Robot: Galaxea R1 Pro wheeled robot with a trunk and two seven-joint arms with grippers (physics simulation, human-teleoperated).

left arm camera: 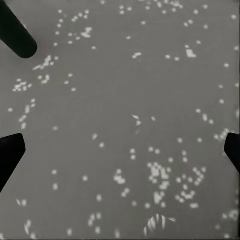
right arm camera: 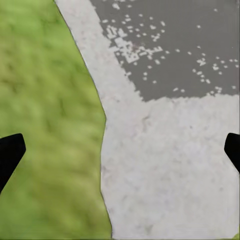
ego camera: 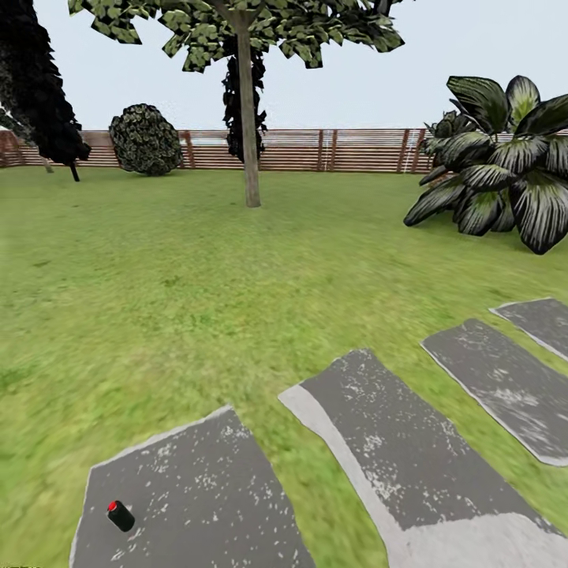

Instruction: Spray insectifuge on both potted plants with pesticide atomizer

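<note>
The pesticide atomizer (ego camera: 120,515) is a small dark bottle with a red tip, standing on a grey speckled paving slab (ego camera: 205,489) at the lower left of the head view. In the left wrist view a dark rounded end of the atomizer (left arm camera: 17,35) shows at the picture's corner. My left gripper (left arm camera: 120,152) hangs open above that slab, well apart from the bottle, with nothing between its fingertips (left arm camera: 10,155). My right gripper (right arm camera: 120,152) is open too, over the pale edge of a slab (right arm camera: 170,165) and the grass (right arm camera: 45,125). The potted plants are out of view.
Several grey slabs (ego camera: 426,465) run in a row to the right across the lawn (ego camera: 173,300). A thin tree trunk (ego camera: 249,118) stands ahead, and a large broad-leaved plant (ego camera: 505,181) at the right. A round bush (ego camera: 146,140) sits by the brown slat fence (ego camera: 331,150).
</note>
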